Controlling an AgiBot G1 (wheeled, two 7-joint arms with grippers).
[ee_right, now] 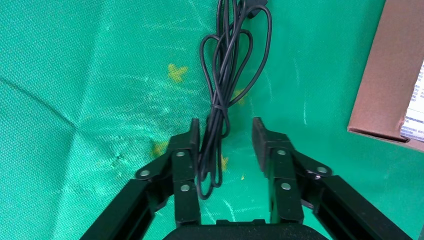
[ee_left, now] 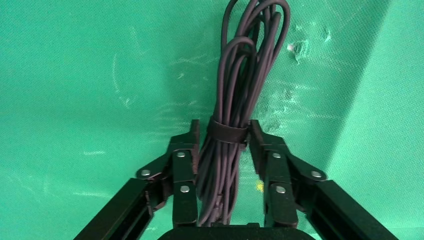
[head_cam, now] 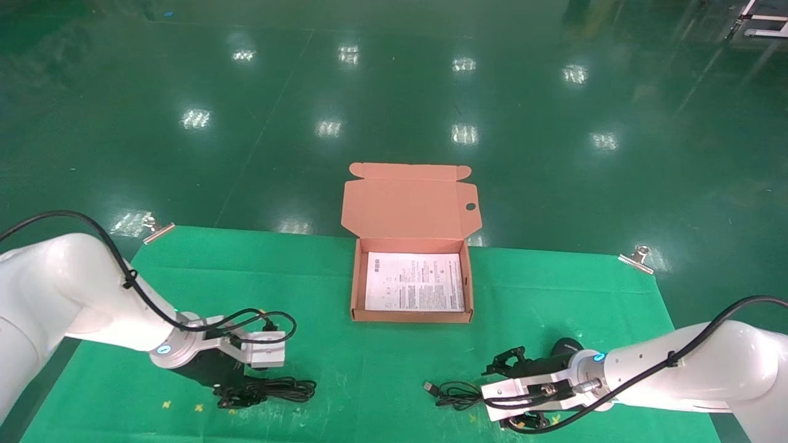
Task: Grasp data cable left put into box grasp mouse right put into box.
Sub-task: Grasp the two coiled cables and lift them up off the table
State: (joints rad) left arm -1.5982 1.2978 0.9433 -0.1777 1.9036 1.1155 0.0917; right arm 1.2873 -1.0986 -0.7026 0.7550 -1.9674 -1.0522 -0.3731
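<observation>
The data cable [head_cam: 280, 389], a black bundle held by a strap, lies on the green mat at the front left. My left gripper [head_cam: 233, 394] is down at its near end. In the left wrist view the bundle [ee_left: 235, 95] runs between the fingers of my left gripper [ee_left: 224, 132], which stand open close against its sides. My right gripper [head_cam: 495, 394] is low at the front right, open over the mouse's thin cord [head_cam: 455, 394]. The cord's loops [ee_right: 220, 100] lie between the fingers of the right gripper [ee_right: 223, 130]. A black rounded shape [head_cam: 565, 346] behind the right wrist may be the mouse. The box [head_cam: 354, 289] stands open.
The box's lid flap [head_cam: 409, 203] stands up at the back, and a white printed sheet [head_cam: 414, 282] lines the bottom. The cord's USB plug [head_cam: 429, 387] points left. A box corner [ee_right: 385, 75] shows in the right wrist view. Metal clips [head_cam: 637, 258] hold the mat's far corners.
</observation>
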